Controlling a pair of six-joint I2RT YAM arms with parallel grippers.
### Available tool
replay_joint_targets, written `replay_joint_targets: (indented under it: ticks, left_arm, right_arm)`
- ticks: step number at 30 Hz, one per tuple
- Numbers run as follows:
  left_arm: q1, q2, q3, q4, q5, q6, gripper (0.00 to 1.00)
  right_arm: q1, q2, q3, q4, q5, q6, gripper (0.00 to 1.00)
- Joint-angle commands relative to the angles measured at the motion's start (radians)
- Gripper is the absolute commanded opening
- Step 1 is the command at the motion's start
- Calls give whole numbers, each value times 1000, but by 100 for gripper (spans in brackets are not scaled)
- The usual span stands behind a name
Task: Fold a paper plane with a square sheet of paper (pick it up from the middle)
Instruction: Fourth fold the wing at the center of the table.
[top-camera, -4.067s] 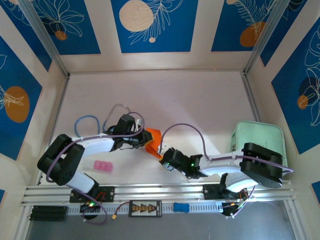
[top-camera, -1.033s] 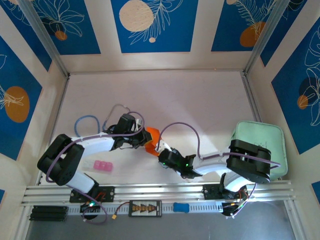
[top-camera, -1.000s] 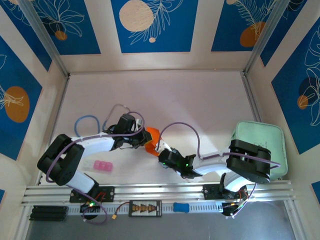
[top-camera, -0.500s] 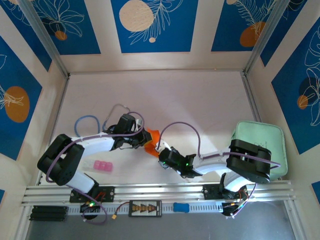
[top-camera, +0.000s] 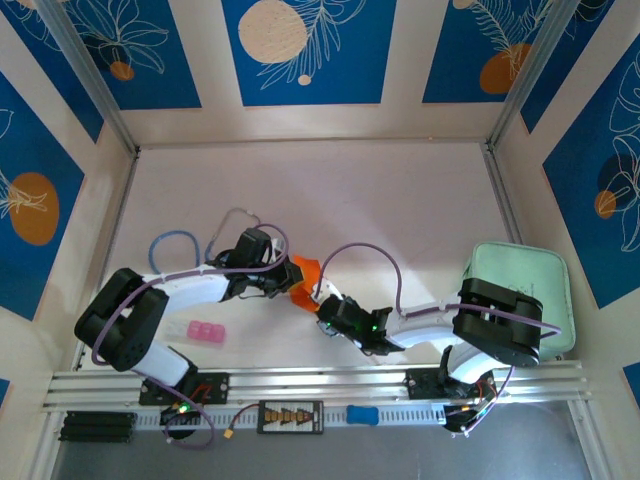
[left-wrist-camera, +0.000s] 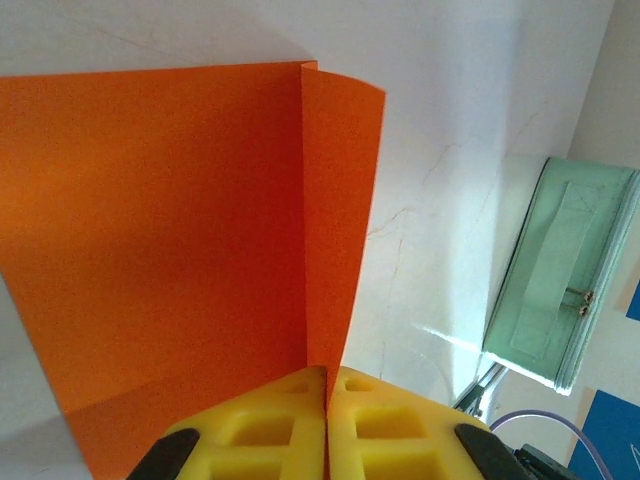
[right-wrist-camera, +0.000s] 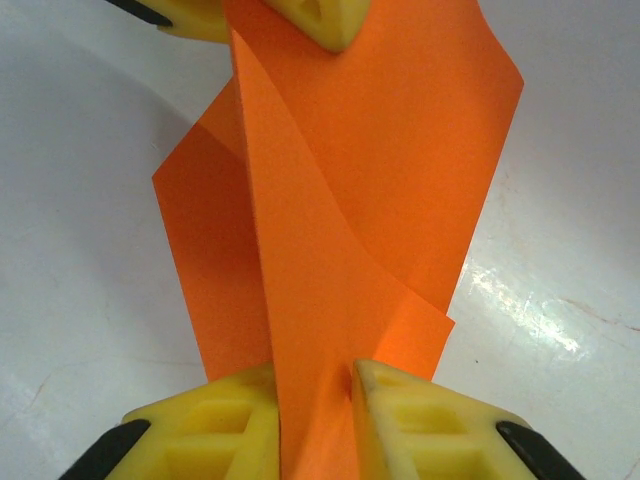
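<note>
white tabletop (top-camera: 400, 200) under blue flowered wall panels, with a pale green tray (top-camera: 515, 270) at the right edge of the overhead view and a small pink block (top-camera: 205, 332) at lower left. the square sheet of paper (top-camera: 305, 278) is lifted off the surface just left of centre, between the two arms. the left gripper (left-wrist-camera: 327, 378) has its yellow pads pressed together on one edge. the right gripper (right-wrist-camera: 315, 400) has its pads a little apart with the paper running through the gap (whether it truly pinches, i cannot tell). the sheet looks very light and thin, stiff only along its creases. it bows and twists between the holds, so it will likely slip or crumple under a hard pull. a hold on a folded edge or crease, where layers stack, seems the safest.
</note>
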Motion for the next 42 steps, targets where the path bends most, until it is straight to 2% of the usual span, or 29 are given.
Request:
replay_joint_targets:
  ticks: [1, 10, 15, 20, 24, 29, 35, 42]
  left_arm:
    - [-6, -13, 14, -16, -11, 10, 10]
    - [-5, -8, 15, -16, -9, 8, 10]
    - [-5, -13, 14, -20, -13, 8, 10]
    - [-6, -17, 16, -27, -19, 7, 11]
    - [-5, -26, 17, -35, -24, 6, 21]
    - [-5, -69, 18, -80, -61, 19, 44]
    - [-4, -114, 25, -163, -108, 50, 55]
    - [0, -176, 23, -239, -167, 72, 59]
  right_arm:
    - [-5, -21, 20, 14, -3, 8, 24]
    - [-4, -27, 19, 14, -5, 11, 24]
    - [-6, -31, 12, 3, -17, 24, 18]
    - [-12, -30, 14, -16, -43, 47, 15]
    - [-20, -15, 15, -19, -76, 79, 13]
    - [-27, 19, 20, -3, -119, 125, 13]
    - [-36, 53, 27, 16, -154, 158, 13]
    - [-62, 66, 10, 52, -231, 238, 14]
